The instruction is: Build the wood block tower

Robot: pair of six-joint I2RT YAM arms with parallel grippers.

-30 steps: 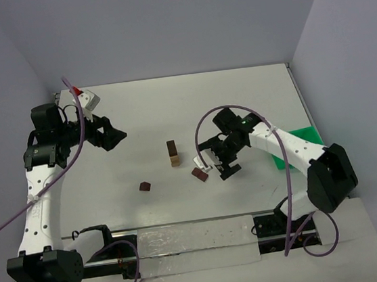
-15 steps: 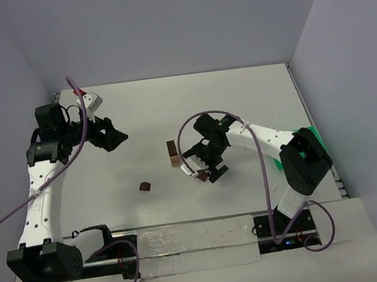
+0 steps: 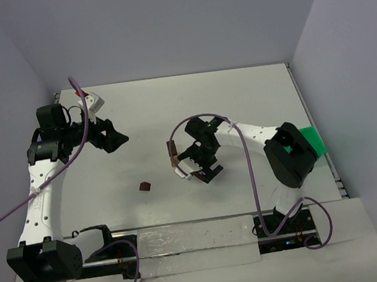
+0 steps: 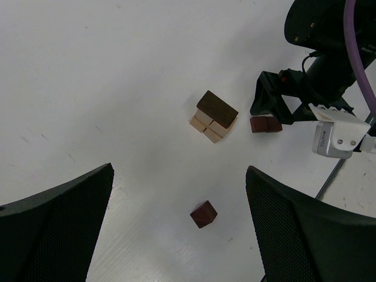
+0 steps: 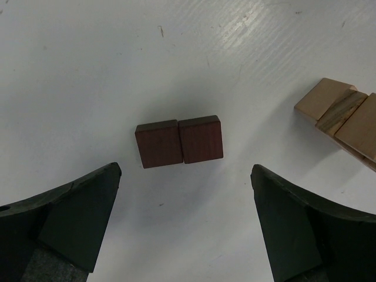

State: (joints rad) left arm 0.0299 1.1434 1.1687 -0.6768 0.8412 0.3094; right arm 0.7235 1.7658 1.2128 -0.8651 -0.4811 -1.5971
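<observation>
Item: 2 dark brown blocks (image 5: 179,141), touching, centred under the right claw (image 5: 185,220), which is released wide and empty. Likely light, rigid, smooth; pinch flat opposite faces. Left claw (image 4: 179,232) released.

Overhead, two wrist close-ups; tower (image 3: 173,153) shared

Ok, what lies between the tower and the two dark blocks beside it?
Nothing: bare table separates the wood block tower from the two dark blocks, which lie touching side by side. The right wrist view shows this gap clearly.
</observation>
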